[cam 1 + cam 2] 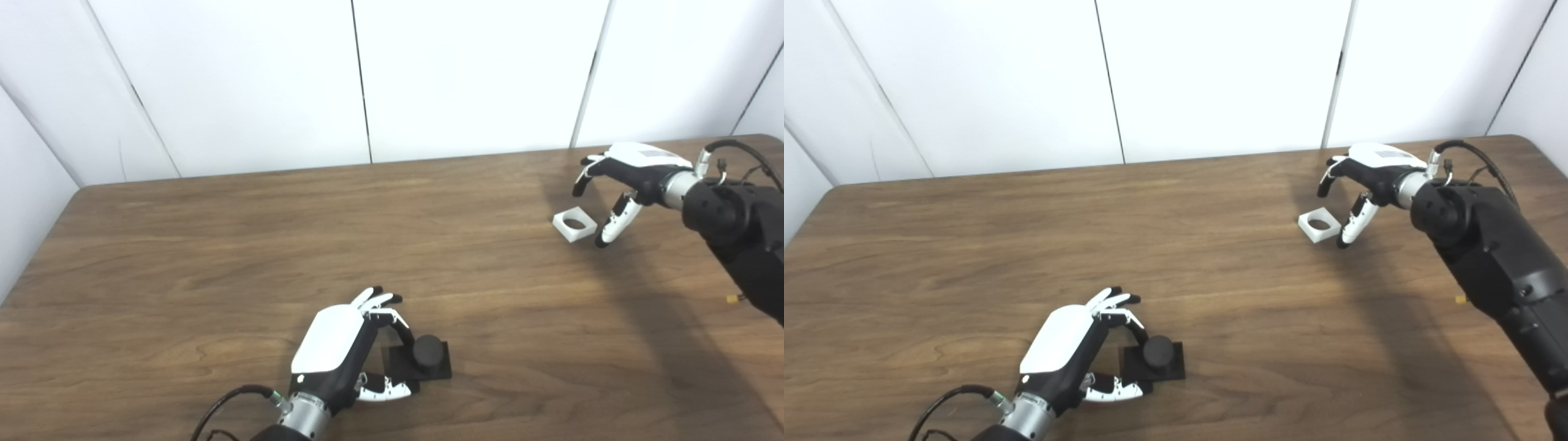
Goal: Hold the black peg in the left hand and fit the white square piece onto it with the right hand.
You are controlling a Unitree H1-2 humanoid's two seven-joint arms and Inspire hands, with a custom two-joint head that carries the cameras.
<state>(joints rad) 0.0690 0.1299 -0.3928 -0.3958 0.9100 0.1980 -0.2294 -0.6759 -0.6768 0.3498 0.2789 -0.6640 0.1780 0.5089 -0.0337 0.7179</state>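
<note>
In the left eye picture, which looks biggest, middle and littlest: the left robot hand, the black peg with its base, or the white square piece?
1. Left robot hand, but it is nearest the camera, which helps.
2. Black peg with its oblong base.
3. White square piece, though it lies farther away, so its true size against the peg is unsure.
</note>
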